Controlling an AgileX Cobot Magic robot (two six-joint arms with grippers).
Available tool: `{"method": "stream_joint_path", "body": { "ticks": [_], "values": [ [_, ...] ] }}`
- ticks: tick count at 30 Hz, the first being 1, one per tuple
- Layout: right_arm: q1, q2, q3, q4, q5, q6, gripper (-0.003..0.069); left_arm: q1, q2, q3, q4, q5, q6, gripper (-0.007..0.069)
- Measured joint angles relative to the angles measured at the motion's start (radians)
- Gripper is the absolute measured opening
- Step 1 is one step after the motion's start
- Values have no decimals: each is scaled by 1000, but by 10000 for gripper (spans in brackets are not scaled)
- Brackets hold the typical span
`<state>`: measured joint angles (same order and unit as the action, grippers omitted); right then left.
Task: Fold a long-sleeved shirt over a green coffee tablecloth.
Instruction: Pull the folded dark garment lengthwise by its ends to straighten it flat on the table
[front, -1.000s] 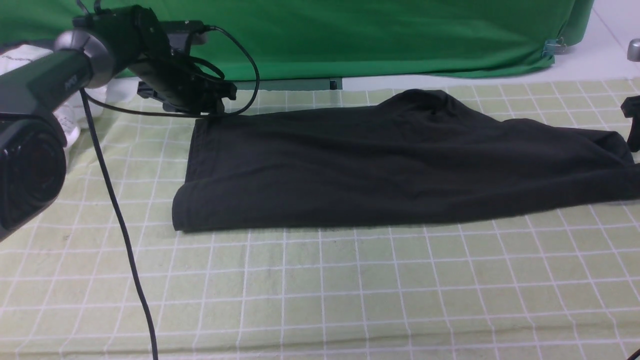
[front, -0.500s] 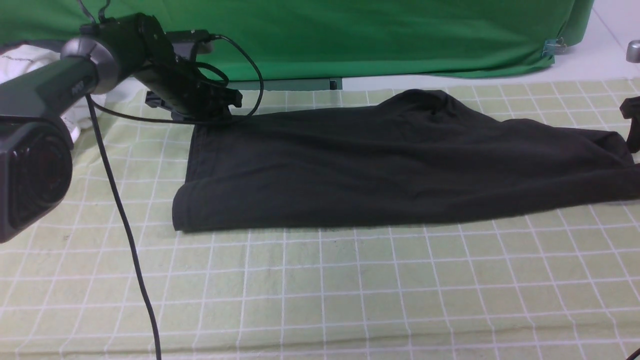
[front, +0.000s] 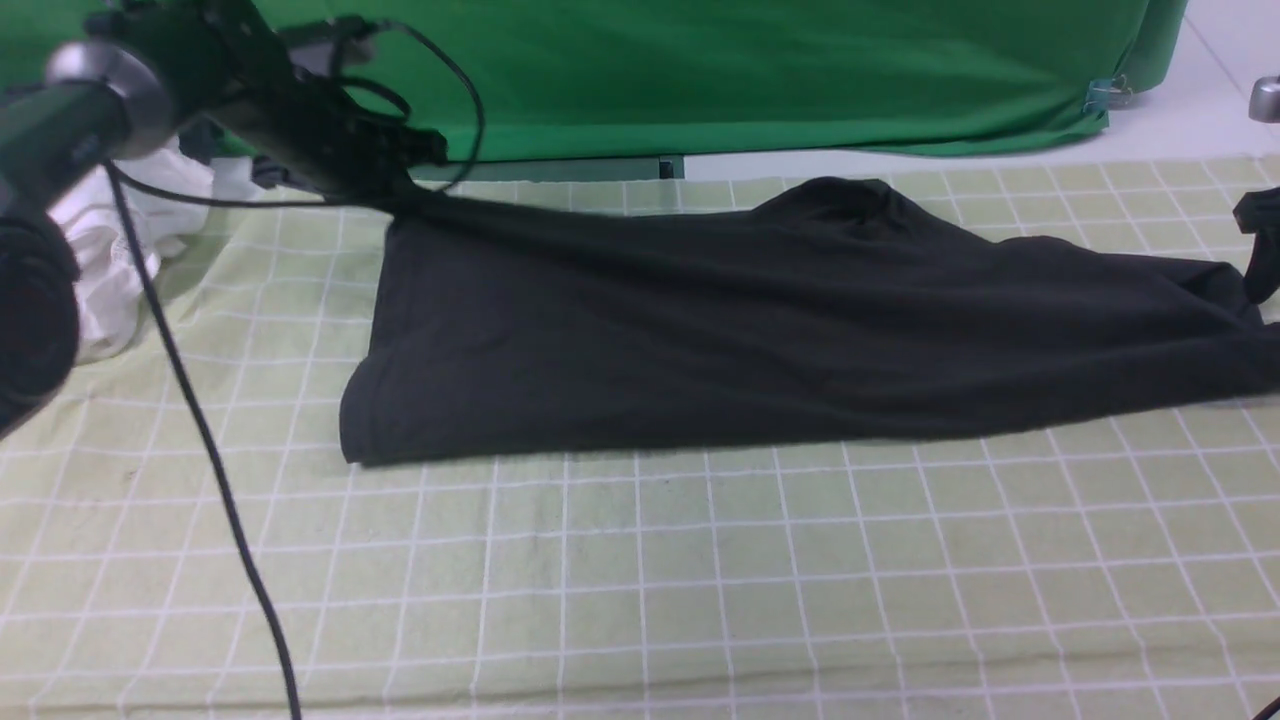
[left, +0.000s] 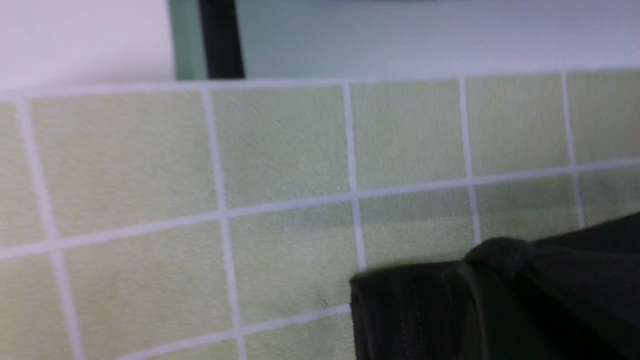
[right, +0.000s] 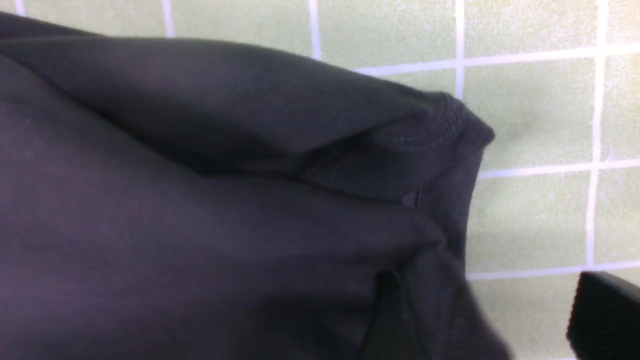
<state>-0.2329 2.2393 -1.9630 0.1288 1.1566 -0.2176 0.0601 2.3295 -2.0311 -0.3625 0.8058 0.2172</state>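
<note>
Currently left hand (front: 400, 188) pinches long-sleeved shirt (front: 760, 330) corner above green coffee tablecloth (front: 700, 560); right hand (front: 1260, 240) spread wide.

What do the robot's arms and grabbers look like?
The left arm is dark grey, thick and tube-shaped, with a shiny silver round joint. The left end effector is black and blocky, with thin black cables looping around it and one hanging down. Only a small black bit of the right end effector shows.
</note>
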Motion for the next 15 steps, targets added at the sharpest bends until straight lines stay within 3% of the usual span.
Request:
{"method": "stream_joint_path", "body": {
  "ticks": [10,14,15],
  "values": [
    [0,0,0,86,6,-38,448,39,-10,0,-35,15,-33,28],
    [0,0,0,127,35,-80,448,39,-10,0,-35,25,-57,83],
    [2,0,0,132,45,-92,448,39,-10,0,-34,32,-68,143]
  ]
}}
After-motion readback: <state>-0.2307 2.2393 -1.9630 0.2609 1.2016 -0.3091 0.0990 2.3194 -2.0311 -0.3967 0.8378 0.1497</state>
